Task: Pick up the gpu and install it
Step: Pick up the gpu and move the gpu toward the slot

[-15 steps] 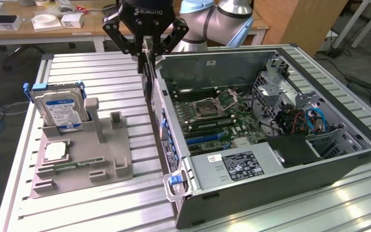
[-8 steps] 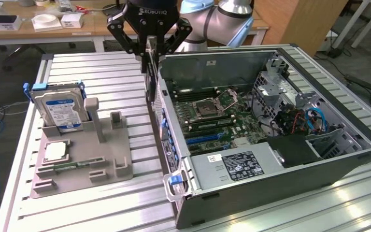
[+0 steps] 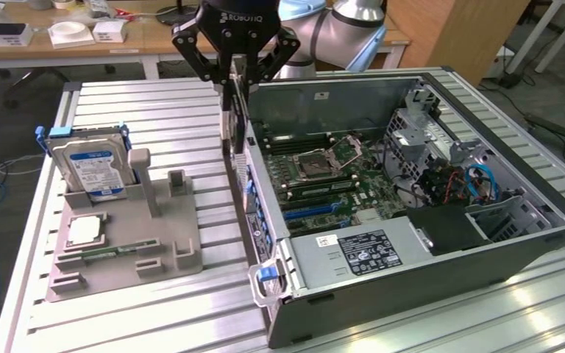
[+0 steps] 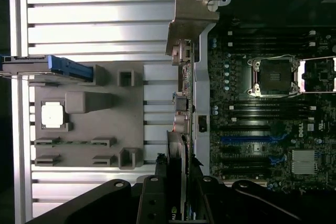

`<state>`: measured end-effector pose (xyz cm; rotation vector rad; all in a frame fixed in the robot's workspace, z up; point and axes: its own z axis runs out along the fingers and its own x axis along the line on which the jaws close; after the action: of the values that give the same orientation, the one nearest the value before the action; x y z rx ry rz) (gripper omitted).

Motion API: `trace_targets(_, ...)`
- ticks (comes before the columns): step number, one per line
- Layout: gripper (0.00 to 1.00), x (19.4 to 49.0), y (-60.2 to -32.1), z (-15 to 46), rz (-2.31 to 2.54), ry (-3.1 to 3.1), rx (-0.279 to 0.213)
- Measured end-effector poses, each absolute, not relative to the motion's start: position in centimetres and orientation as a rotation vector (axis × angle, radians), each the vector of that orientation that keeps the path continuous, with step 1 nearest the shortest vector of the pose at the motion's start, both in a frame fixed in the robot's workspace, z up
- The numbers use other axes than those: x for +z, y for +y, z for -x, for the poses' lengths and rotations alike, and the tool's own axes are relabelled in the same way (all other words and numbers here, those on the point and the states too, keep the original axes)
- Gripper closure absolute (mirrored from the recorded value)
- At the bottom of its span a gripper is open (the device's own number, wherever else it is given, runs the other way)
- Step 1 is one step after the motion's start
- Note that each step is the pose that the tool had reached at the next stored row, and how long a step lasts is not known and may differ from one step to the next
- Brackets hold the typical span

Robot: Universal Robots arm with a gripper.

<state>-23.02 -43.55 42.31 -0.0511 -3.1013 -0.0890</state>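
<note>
A slatted metal table [image 3: 165,316] is seen carrying everything. An open computer case [image 3: 518,246] is laid on its side toward the table's edge at the exterior view's right, with the motherboard [image 3: 332,176] exposed inside. A grey holder tray [image 3: 179,220] is set toward the table's edge at the exterior view's left.

The gripper [image 3: 235,73] is held above the gap between tray and case, toward the table's far edge. Its fingers [image 4: 157,195] are clamped from both sides on the gpu [image 3: 233,118], which is raised off the table and hung edge-on just beside the case wall that faces the tray (whether card and wall are touching cannot be told). In the wrist view the gpu [image 4: 184,108] is seen running along that wall, with its silver end bracket [image 4: 191,19] at the far end.

On the tray, a hard drive [image 3: 91,169] is stood upright at the far corner, a processor chip [image 3: 84,230] is laid flat nearer, and a memory stick [image 3: 104,254] is slotted just beside it.
</note>
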Motion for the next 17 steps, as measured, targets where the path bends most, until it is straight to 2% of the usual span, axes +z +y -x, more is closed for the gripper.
trace_targets(17,0.73,42.3,-43.6,21.1,0.047,-3.101,-0.089)
